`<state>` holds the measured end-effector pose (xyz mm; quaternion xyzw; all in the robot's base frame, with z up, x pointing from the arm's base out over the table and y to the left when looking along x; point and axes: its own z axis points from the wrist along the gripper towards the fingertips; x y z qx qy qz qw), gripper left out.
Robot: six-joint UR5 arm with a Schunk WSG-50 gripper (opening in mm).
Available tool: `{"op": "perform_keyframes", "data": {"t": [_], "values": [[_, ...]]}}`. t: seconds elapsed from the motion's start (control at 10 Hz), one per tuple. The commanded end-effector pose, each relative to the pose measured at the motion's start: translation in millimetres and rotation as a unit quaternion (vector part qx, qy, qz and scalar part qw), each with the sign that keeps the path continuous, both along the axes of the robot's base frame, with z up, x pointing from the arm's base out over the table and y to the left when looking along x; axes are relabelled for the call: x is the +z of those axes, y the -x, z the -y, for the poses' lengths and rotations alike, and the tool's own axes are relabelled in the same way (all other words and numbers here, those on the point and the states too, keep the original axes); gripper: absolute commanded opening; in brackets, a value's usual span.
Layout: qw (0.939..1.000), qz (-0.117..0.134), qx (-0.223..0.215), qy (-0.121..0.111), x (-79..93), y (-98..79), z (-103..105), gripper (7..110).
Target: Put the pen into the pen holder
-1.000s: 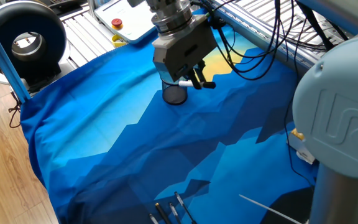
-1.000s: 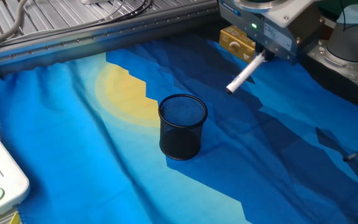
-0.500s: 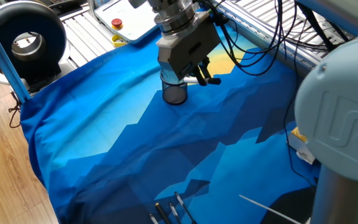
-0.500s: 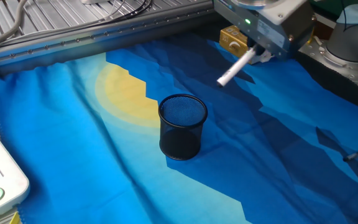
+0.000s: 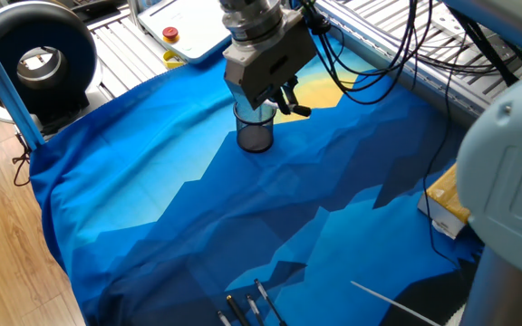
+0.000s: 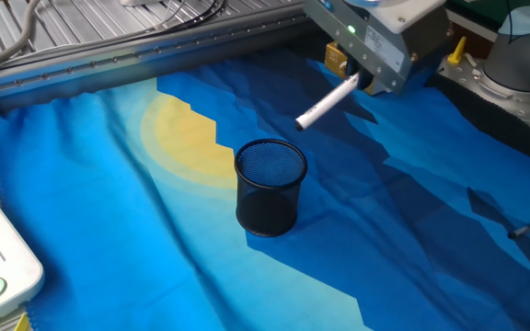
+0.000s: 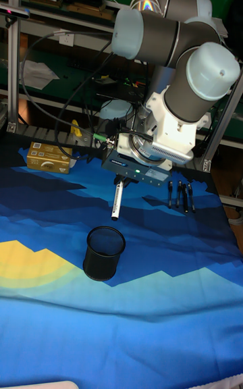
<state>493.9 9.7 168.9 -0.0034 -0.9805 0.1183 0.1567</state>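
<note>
Pen [image 6: 326, 101] nearer holder [image 6: 270, 187], between fingers [image 5: 287, 97]

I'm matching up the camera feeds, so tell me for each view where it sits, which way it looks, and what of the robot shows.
One fixed view: high, at the robot-base side of the table, looking down across the blue cloth; the gripper hides part of the mesh cup, with the arm's big joint at right.
The other fixed view: close and low, opposite side, facing the cup; the gripper shows, holding the pen, with part of the arm's grey joint at top right.
Tall fixed view: facing the robot head-on, whole arm above the cup.
All share cup and gripper.
</note>
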Motion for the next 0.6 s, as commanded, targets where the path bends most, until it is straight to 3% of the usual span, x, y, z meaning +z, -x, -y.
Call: {"op": "perform_keyframes", "data": {"t": [0.0, 0.5], "values": [[0.9998, 0.02, 0.0, -0.005, -1.2, -9.2, -1.9, 7], [0.9994, 0.028, 0.014, -0.012, -2.9, -14.3, -3.1, 7]]}}
